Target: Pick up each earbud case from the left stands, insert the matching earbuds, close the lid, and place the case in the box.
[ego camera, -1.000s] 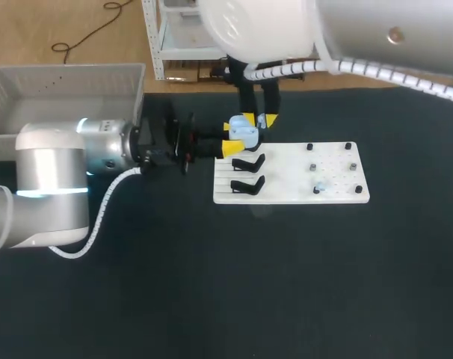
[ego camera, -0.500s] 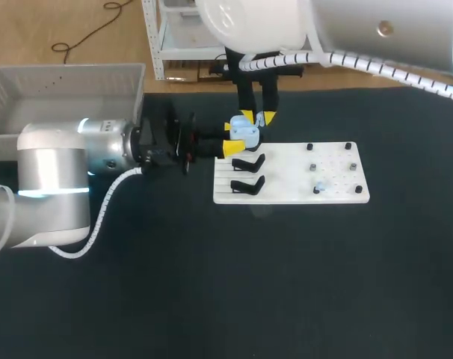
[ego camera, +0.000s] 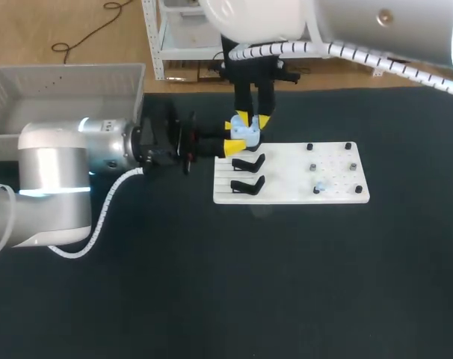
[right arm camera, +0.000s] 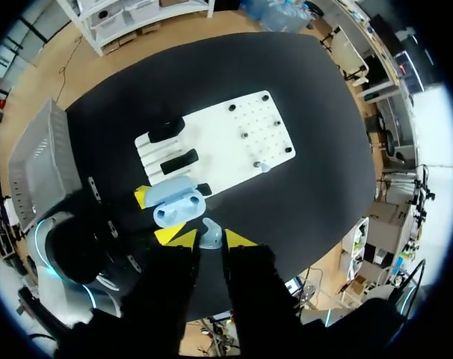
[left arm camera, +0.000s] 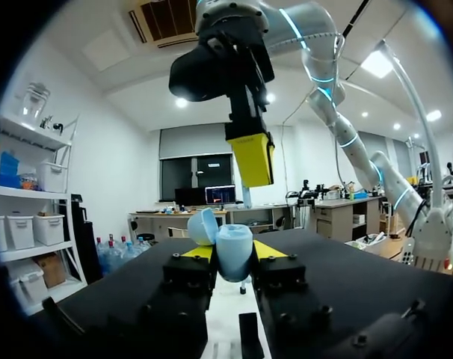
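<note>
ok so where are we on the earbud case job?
Done: the earbud case is picked up, lid open, clamped in the left gripper. In hand: the right gripper holds one earbud just above the open case. Left: a second earbud sits on the white board, the lid needs closing, and no case shows in the grey box.

Head view: the box (ego camera: 69, 75) is cut off at the picture's edge. The earbud (right arm camera: 209, 233) in the right gripper (ego camera: 253, 120) is hidden there behind the yellow tips. The second earbud (ego camera: 318, 185) on the white board (ego camera: 339, 191) is too small to tell its shape.

Left wrist view: the board lies mostly hidden under the left gripper (left arm camera: 232, 250). The inside of the earbud case (left arm camera: 230, 254) is turned away.
</note>
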